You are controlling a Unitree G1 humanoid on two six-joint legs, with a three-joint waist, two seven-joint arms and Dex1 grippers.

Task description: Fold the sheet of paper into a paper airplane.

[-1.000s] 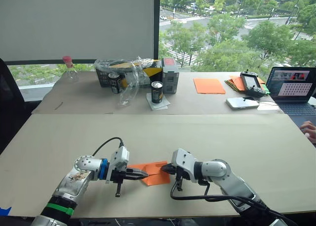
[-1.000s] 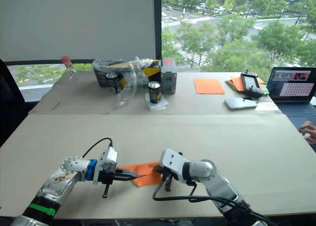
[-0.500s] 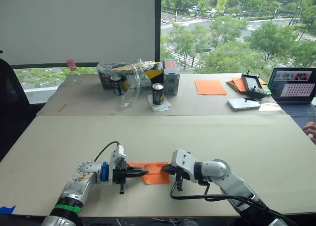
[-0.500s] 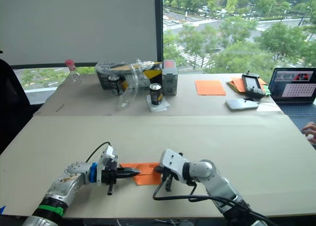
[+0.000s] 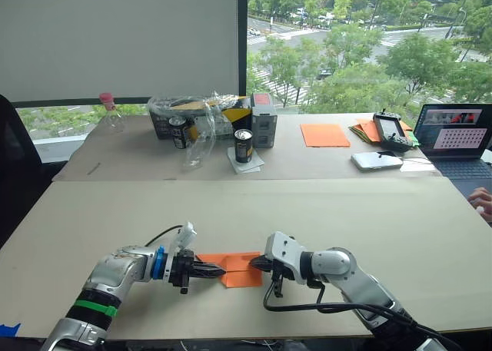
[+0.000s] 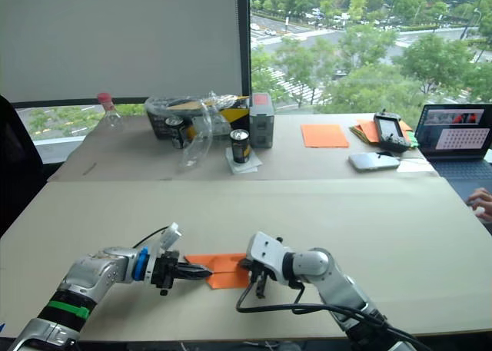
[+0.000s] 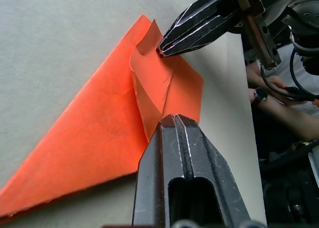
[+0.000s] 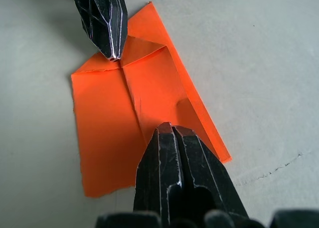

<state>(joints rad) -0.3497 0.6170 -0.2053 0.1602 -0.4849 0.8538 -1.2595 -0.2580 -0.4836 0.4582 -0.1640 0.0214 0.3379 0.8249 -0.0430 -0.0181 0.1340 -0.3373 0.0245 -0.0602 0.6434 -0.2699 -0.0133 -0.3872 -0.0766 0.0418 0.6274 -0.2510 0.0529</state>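
matt creased orange sheet of paper on smooth matt beige table.

— What are we looking at on the near table?

— We are looking at the sheet of paper, bright orange and lying flat near the front edge.

— How is it sitting?

— It is showing a centre crease, with corners folded in toward that crease so one end is narrowing to a point. One folded flap is lifting slightly off the layer beneath, and the other end is staying square-cut.
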